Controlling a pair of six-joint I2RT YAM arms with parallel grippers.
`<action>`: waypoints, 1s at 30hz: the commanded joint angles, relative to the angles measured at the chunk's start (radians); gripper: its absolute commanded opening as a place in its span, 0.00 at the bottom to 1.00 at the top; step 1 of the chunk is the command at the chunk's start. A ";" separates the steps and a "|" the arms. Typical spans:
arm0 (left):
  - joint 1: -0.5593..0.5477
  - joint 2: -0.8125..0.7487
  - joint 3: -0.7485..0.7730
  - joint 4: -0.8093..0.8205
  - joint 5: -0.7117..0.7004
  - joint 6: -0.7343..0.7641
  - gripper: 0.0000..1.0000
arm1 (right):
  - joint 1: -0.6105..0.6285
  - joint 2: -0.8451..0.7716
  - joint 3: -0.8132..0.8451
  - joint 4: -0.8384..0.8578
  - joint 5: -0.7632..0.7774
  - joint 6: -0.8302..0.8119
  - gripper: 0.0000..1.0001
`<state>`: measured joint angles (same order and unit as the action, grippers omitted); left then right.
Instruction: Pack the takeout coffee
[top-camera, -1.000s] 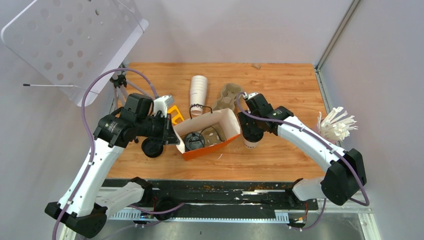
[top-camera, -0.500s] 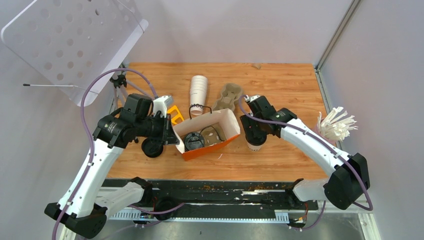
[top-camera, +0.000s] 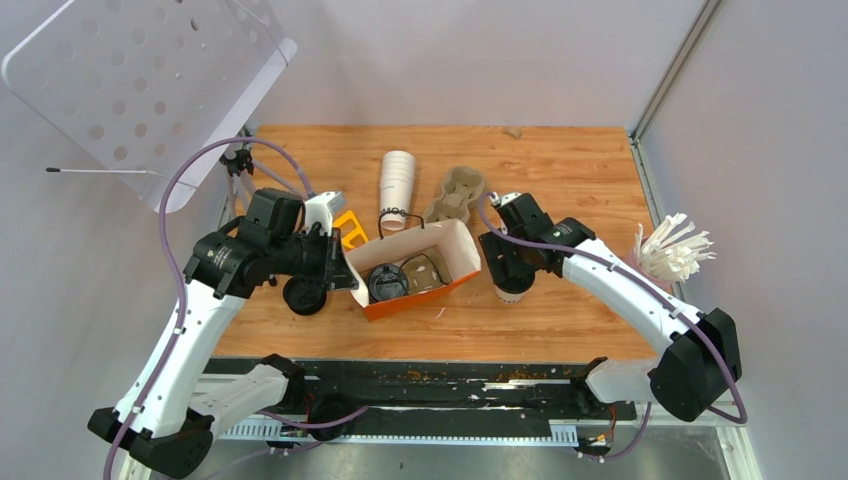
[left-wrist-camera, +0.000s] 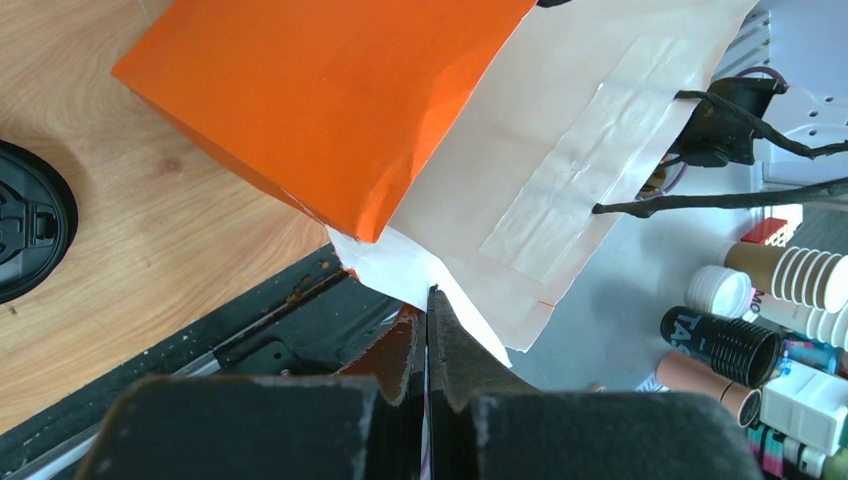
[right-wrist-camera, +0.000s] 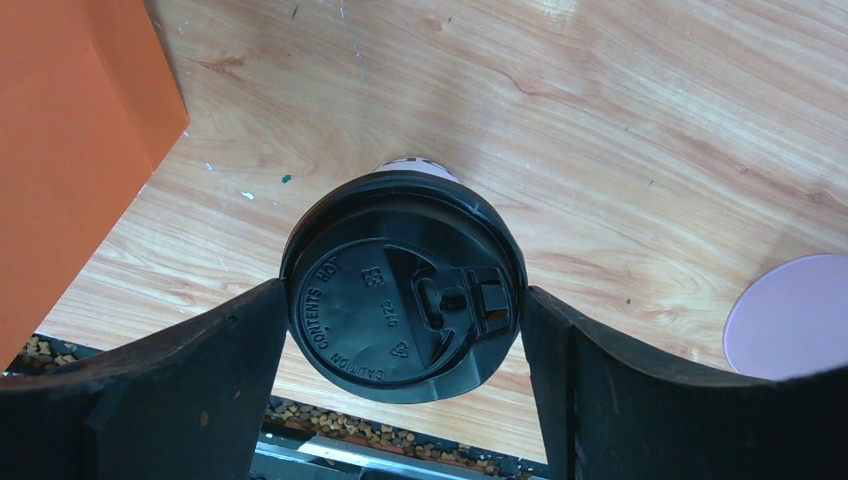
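Right of the orange bag (top-camera: 420, 297), the right end effector (top-camera: 508, 272) is inching outward, spread wide around the takeout coffee (right-wrist-camera: 403, 290), grip unclear, so loading is waiting.

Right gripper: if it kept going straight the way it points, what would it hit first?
The right gripper would probably meet the black lid of the takeout coffee, centred between its fingers; depth is unclear.

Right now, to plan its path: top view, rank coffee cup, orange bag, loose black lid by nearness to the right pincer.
1. coffee cup, between the right pincer's fingers.
2. orange bag, just left.
3. loose black lid, far left.
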<state>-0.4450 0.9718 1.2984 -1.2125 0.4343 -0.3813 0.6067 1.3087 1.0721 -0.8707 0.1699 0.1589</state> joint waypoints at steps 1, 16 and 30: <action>-0.003 -0.018 0.024 0.011 0.001 -0.004 0.00 | -0.006 -0.016 -0.014 0.004 -0.004 -0.004 0.86; -0.003 -0.019 0.019 0.011 -0.010 0.011 0.00 | -0.010 -0.038 0.000 -0.017 -0.023 -0.010 0.73; -0.003 -0.013 0.009 0.062 -0.017 0.040 0.02 | -0.011 -0.144 0.452 -0.260 -0.004 -0.085 0.70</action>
<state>-0.4450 0.9665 1.2984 -1.2030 0.4156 -0.3737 0.6006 1.2274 1.3933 -1.0557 0.1497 0.1108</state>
